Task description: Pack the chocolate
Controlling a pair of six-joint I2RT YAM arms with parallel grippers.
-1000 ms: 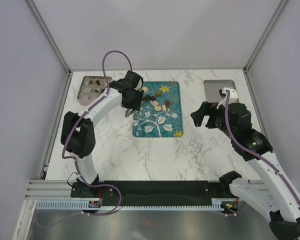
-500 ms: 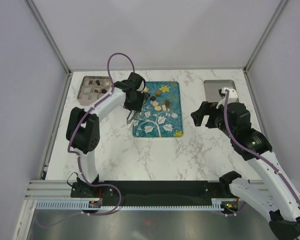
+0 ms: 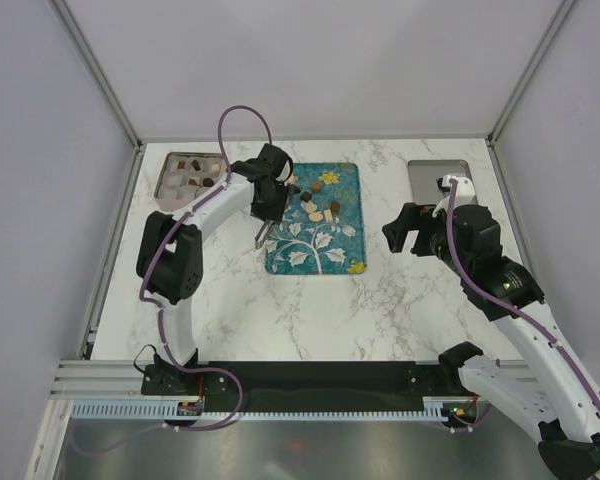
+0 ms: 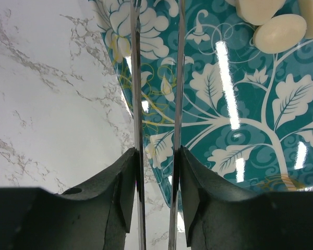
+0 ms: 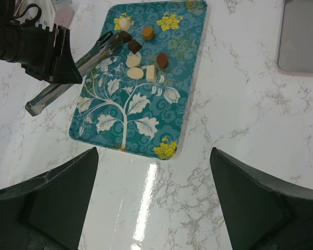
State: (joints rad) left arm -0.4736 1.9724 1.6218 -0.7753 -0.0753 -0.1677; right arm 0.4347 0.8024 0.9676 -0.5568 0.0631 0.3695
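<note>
Several chocolate pieces [image 3: 315,203], dark brown, mid brown and cream, lie on the upper part of a teal flowered tray [image 3: 325,255]. They also show in the right wrist view [image 5: 136,73], and cream pieces show in the left wrist view [image 4: 279,32]. My left gripper [image 3: 266,200] [image 4: 156,153] is shut on long thin metal tongs [image 5: 75,75] [image 4: 137,94] at the tray's left edge. The tong tips sit beside a dark piece [image 5: 127,36]; I cannot tell whether they grip it. My right gripper [image 3: 405,230] [image 5: 154,153] is open and empty, right of the tray.
A small metal tin [image 3: 170,185] holding several chocolate pieces stands at the back left of the marble table. A flat grey lid [image 3: 435,180] [image 5: 302,36] lies at the back right. Yellow flower prints [image 5: 165,148] are part of the tray.
My left gripper has shifted down a little with the tongs, bringing their tips to the chocolates on the tray. The right arm has not moved.
</note>
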